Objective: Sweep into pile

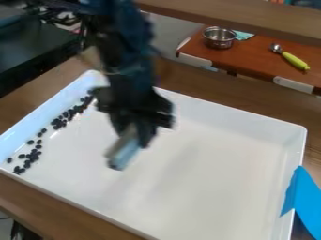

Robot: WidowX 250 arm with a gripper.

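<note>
My gripper (141,129) hangs over the upper left part of the white tray (219,187), shut on a light grey-blue tool (124,149). The tool slants down to the left, and its lower end is over the tray's floor; whether it touches cannot be told. Small dark beans (65,115) lie along the tray's left wall, to the left of the gripper. They form an uneven strip, with a looser cluster (28,158) toward the near left corner.
A blue cloth or sheet (304,199) hangs over the tray's right edge. Behind the tray, a reddish-brown board (251,58) holds a metal pot (218,38) and a spoon with a green handle (294,61). Dark equipment (31,51) stands at the upper left.
</note>
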